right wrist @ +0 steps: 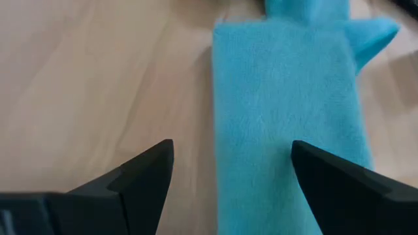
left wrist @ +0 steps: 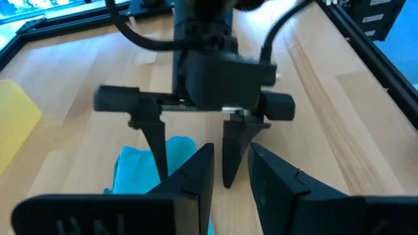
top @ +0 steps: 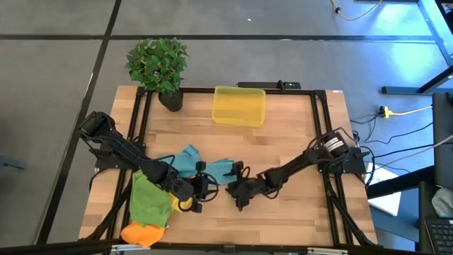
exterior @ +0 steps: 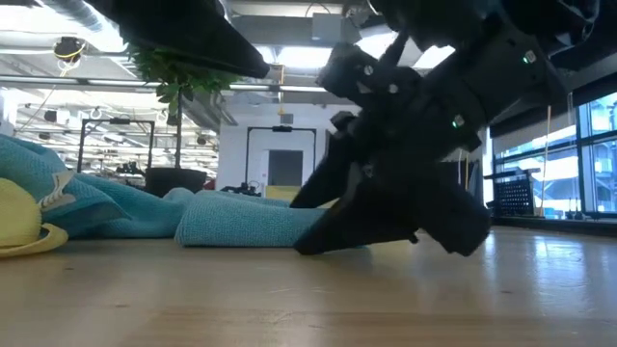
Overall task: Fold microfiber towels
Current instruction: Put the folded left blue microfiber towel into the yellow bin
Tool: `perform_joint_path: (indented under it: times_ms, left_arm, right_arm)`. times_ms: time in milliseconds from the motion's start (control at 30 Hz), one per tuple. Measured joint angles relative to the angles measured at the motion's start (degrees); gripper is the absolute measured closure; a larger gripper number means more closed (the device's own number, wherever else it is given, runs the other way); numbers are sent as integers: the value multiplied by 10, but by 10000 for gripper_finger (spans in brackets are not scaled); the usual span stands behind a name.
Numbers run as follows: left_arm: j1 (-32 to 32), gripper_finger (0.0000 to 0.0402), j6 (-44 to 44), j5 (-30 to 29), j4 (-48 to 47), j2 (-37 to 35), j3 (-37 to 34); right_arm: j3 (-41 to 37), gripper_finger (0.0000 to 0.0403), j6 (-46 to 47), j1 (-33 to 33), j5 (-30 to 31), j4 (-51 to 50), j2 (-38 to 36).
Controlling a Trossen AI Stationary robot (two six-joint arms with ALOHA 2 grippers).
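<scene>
fuzzy cloth towel (right wrist: 287, 111), smooth wood table (right wrist: 98, 85).

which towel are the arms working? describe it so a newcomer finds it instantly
Start at the yellow bin at the table's far edge and come toward the near edge, to where the two grippers meet mid-table. The teal-blue towel lies there, partly folded. Its neighbours, the green towel and the orange towel, are piled toward the left front corner.

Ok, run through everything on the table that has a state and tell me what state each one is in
teal towel: lying partly folded, bunched, mid-table
green towel: crumpled in a pile at the table's left
orange towel: crumpled, under the green one
yellow bin: looks empty
left gripper: jaws narrowly apart
right gripper: open, one finger over the teal towel's edge
</scene>
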Motion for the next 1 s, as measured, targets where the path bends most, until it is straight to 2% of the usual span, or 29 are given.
perform_joint_path:
  times_ms: [267, 567, 700, 1000]
  left_arm:
    - [0, 315, 0, 0, 2, 0, 0]
    - [0, 315, 0, 0, 1, 0, 0]
    - [0, 315, -1, 0, 1, 0, 0]
    - [1, 315, -10, 0, 2, 0, 0]
  right_arm:
    - [31, 93, 2, -9, 42, -18, 45]
    - [34, 102, -14, -9, 90, -21, 47]
    - [33, 139, -11, -11, 90, -26, 47]
    - [32, 263, 2, -18, 79, -39, 46]
